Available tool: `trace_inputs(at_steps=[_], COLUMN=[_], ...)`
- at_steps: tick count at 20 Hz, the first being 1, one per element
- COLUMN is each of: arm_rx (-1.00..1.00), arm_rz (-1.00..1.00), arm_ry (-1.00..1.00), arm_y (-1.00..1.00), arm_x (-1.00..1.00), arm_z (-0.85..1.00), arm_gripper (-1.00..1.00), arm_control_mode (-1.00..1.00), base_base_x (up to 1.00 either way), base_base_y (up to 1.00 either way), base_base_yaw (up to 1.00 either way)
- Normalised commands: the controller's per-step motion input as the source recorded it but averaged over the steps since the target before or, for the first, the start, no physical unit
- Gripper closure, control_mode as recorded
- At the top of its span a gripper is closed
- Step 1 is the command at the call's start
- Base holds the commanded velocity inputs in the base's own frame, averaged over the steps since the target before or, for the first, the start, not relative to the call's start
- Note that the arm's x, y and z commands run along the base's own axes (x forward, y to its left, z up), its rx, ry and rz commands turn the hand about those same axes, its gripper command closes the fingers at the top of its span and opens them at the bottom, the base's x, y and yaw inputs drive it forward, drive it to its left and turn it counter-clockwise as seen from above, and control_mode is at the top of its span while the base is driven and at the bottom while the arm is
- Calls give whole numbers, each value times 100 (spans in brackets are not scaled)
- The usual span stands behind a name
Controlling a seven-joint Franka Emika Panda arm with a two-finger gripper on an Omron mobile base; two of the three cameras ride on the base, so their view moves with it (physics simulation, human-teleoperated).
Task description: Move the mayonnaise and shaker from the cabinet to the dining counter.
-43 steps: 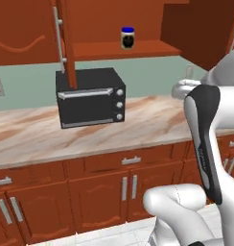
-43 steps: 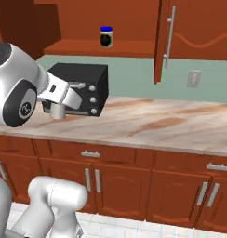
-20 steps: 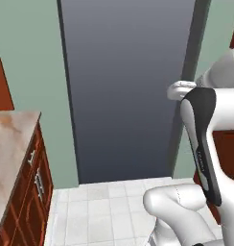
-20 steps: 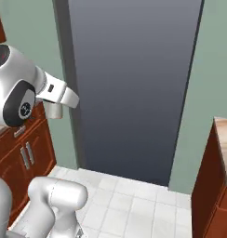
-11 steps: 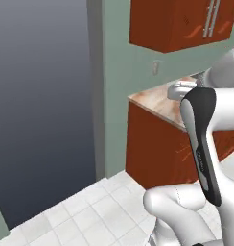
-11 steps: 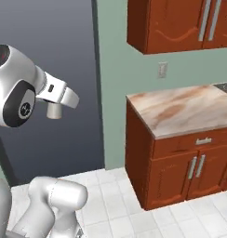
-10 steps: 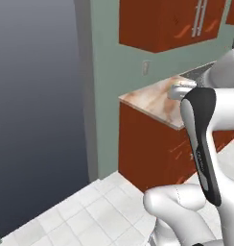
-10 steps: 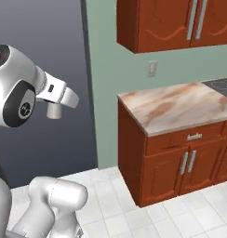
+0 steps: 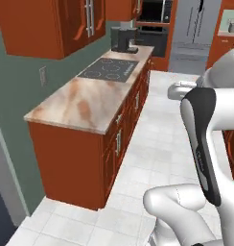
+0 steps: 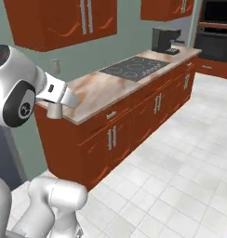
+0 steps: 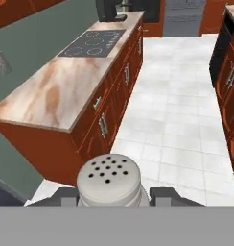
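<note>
My gripper (image 11: 111, 196) is shut on the shaker (image 11: 109, 178), a small grey cylinder with a perforated top, and its fingers press on both sides. From the right base view the shaker (image 10: 54, 112) hangs under the hand (image 10: 59, 95), held in the air in front of the end of a wall counter. In the left base view the hand (image 9: 177, 90) sticks out to the left of the white arm. The mayonnaise is out of view. I cannot tell whether any unit here is the task's cabinet or the dining counter.
A marble-topped wall counter (image 9: 85, 103) carries a black cooktop (image 9: 108, 68) and a coffee machine (image 9: 122, 39). Red-brown wall cabinets (image 10: 64, 21) hang above it. White tile floor (image 11: 176, 120) runs ahead between this counter and low red-brown cabinets (image 11: 229, 77) on the right.
The whole picture has swung: the cameras turned from the toaster-oven counter past a dark doorway to this cooktop counter. The shaker stays in the shut gripper.
</note>
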Motion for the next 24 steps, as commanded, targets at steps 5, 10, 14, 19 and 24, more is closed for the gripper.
trace_inputs(at_steps=[5, 10, 14, 19, 24], arm_rx=[0, 0, 0, 0, 0], arm_rz=[0, 0, 0, 0, 0], arm_ry=[0, 0, 0, 0, 0], arm_y=[0, 0, 0, 0, 0], arm_x=[0, 0, 0, 0, 0], arm_z=[0, 0, 0, 0, 0], arm_gripper=[100, 100, 100, 100, 100], arm_control_mode=[100, 100, 100, 100, 100], base_base_x=[0, 0, 11, 60, 38], base_base_y=[-20, -21, -20, -54, -98], base_base_yaw=[-84, -79, -39, 7, 23])
